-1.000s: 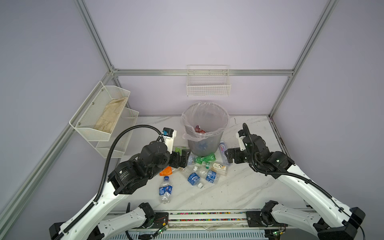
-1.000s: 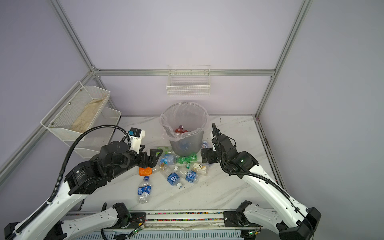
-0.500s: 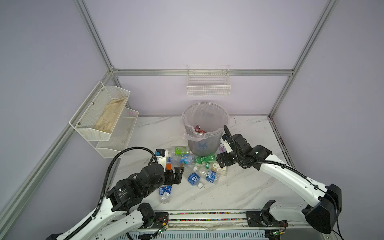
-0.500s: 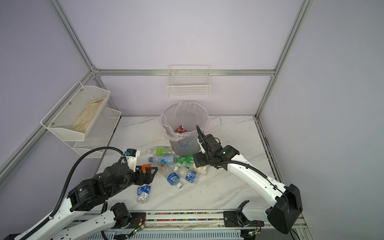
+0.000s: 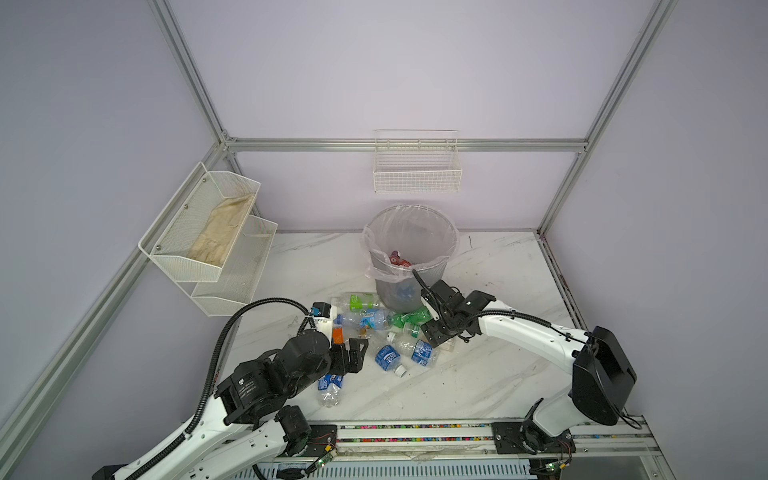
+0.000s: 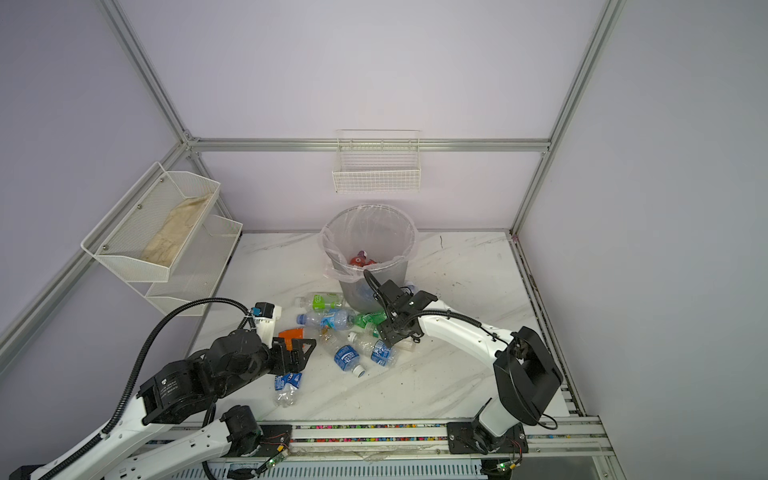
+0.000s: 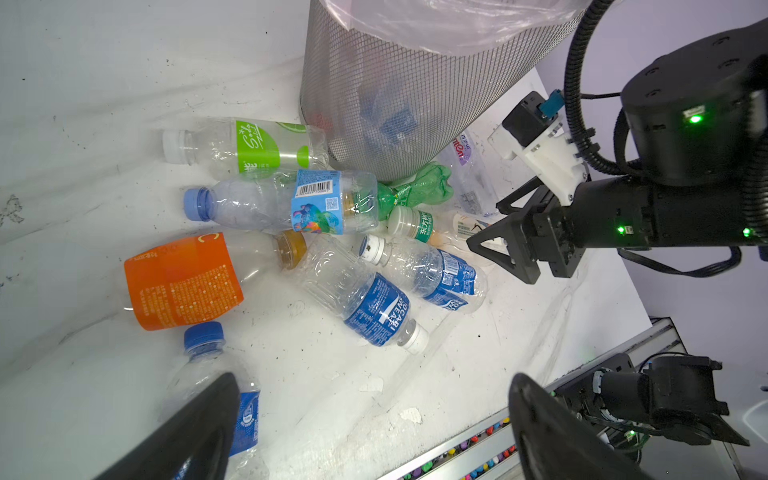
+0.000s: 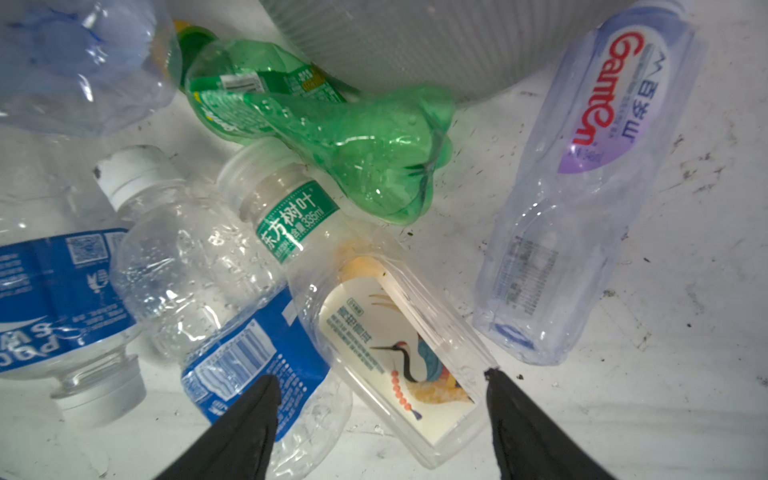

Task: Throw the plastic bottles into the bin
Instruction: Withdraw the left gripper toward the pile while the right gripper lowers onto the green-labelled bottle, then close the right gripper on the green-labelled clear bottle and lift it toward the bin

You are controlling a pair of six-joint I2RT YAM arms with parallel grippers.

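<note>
Both my tools are sitting far lower than a second ago, the right one down near the heap. My right tool (image 8: 380, 378) is standing spread astride the crane-label bottle (image 8: 374, 316). My left tool (image 7: 374, 428) is gaping wide, one finger over a blue-label bottle (image 7: 208, 365). The plastic bottles (image 5: 372, 320) are lying just below frame centre on the marbled counter (image 5: 478, 374), under the bin (image 5: 395, 293), with lilac walls (image 5: 374, 83) surrounding.

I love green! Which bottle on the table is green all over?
The crumpled all-green plastic bottle lying by the foot of the round grey bin. The other bottles are clear, coloured only on labels and caps.
</note>
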